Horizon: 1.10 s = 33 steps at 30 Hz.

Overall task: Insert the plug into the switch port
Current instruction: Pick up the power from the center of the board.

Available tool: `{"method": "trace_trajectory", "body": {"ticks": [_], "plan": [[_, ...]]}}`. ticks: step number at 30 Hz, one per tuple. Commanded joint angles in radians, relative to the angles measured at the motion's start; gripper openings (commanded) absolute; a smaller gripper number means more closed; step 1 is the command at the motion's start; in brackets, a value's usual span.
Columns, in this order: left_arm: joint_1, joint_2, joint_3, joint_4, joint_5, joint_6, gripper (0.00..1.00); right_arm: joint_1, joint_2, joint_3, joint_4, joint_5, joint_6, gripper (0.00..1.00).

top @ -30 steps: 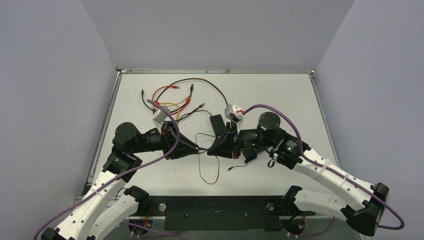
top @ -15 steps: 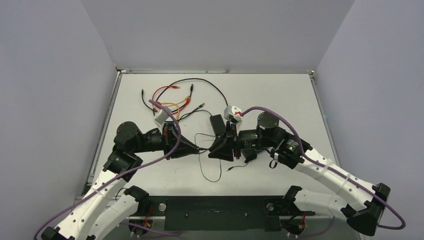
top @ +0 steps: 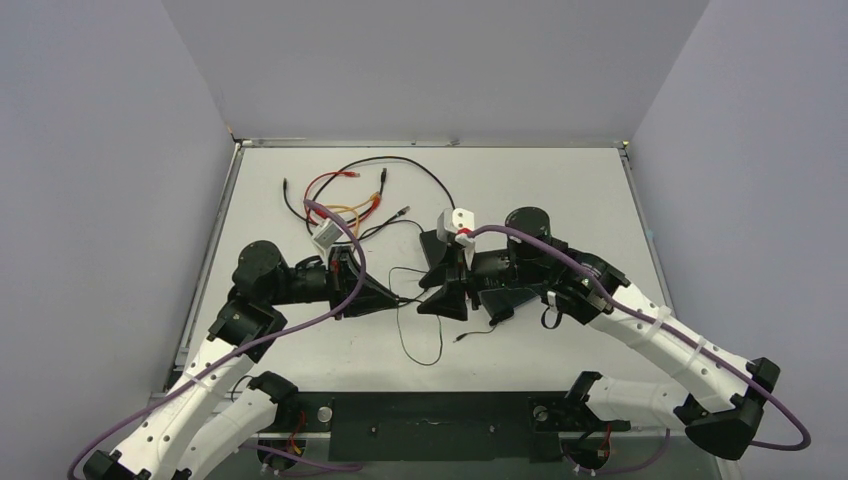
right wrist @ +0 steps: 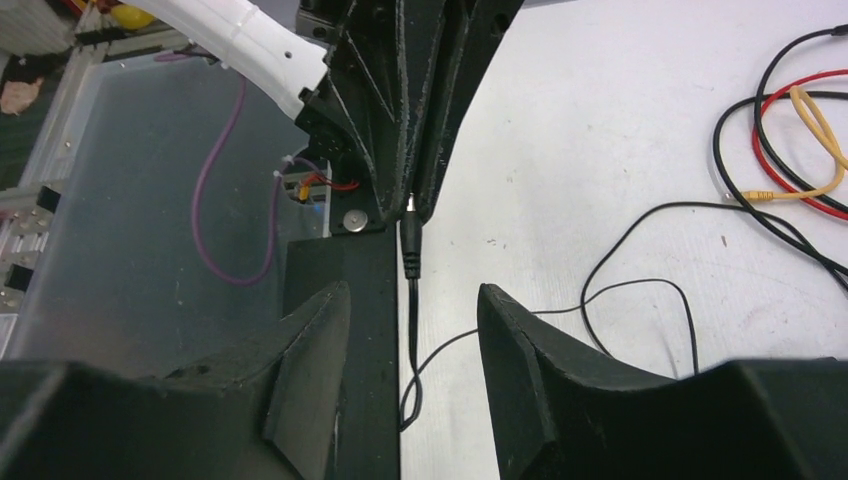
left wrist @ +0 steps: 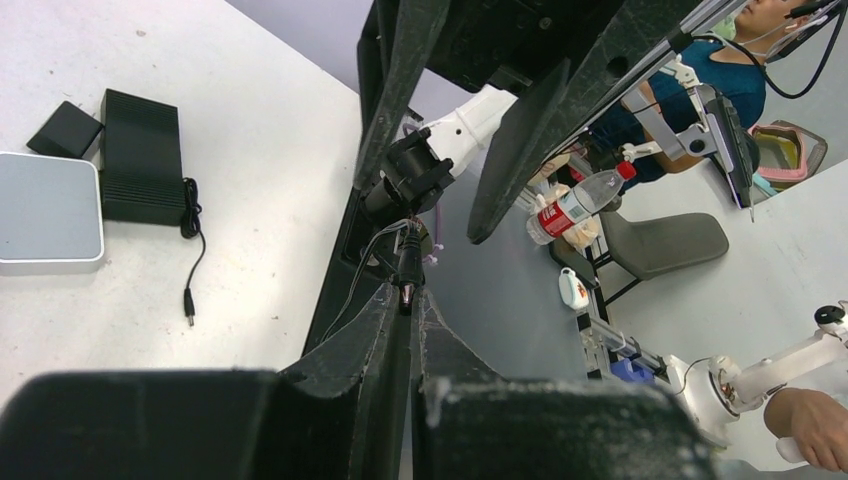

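Left gripper [left wrist: 403, 305]: clamped on small black barrel plug [right wrist: 411, 250].
Right gripper [right wrist: 412, 292]: spread open, at plug's 3 o'clock.

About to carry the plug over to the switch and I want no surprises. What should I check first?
1. Hold: left gripper shut on plug: ok.
2. Release: right gripper open, not touching plug: ok.
3. Plug tip exposed for insertion: not ok; the tip looks pinched inside the left gripper, body and cable pointing outward.
4. Cable slack: ok, it lies in loose loops.
5. Port face of the switch in view: cannot tell; only its top shows.
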Motion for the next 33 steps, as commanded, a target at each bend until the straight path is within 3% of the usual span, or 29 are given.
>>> {"method": "trace_trajectory", "body": {"ticks": [1,9,22,33], "plan": [[-0.008,0.001,0.020,-0.032,0.032,0.048,0.00,0.017,0.046,0.067,-0.064,0.020,-0.130,0.46],[-0.010,0.007,0.033,-0.129,0.047,0.105,0.00,0.054,0.100,0.122,-0.127,0.026,-0.208,0.45],[-0.013,-0.003,0.031,-0.150,0.050,0.121,0.00,0.096,0.162,0.156,-0.164,0.042,-0.229,0.39],[-0.013,-0.010,0.033,-0.156,0.049,0.125,0.00,0.122,0.183,0.173,-0.188,0.068,-0.247,0.26]]}}
